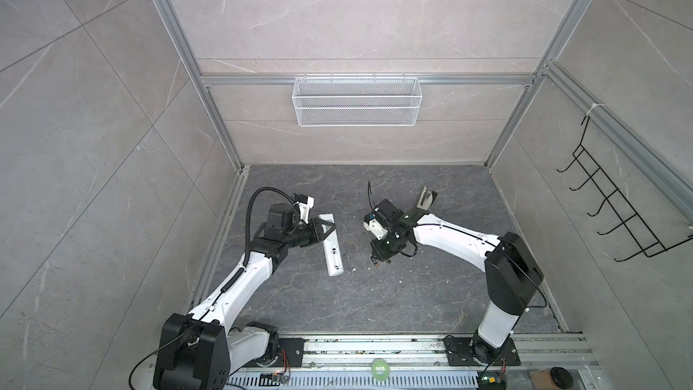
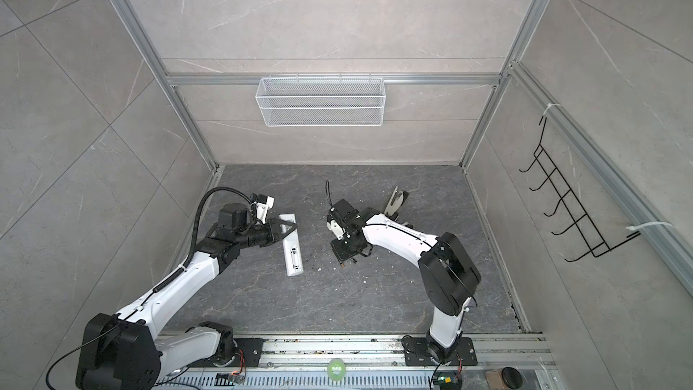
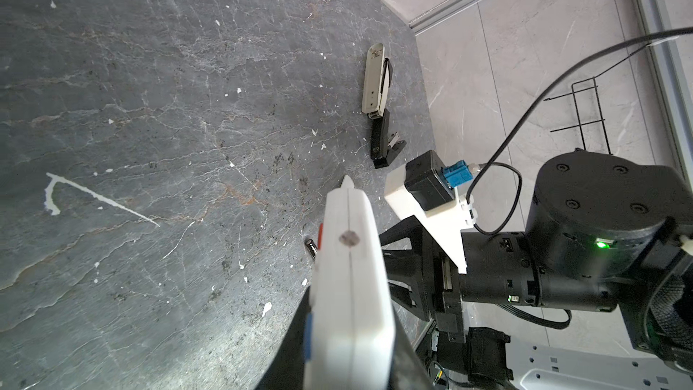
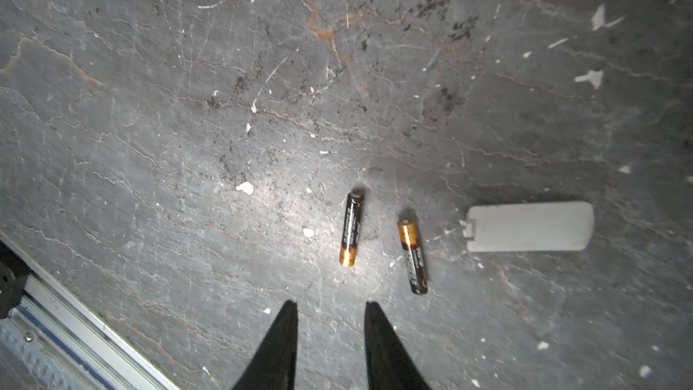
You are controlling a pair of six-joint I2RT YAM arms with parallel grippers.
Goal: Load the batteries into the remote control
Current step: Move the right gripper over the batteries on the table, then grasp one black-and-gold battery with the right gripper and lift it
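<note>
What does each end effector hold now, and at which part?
The left end effector grips the remote control across its body, near its far end. The right end effector holds nothing.

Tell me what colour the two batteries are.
Both batteries are black with a copper-gold end; the right wrist view shows them best.

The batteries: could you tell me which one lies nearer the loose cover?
The battery with its gold end pointing away from the right pincer; the other battery lies farther from the cover.
</note>
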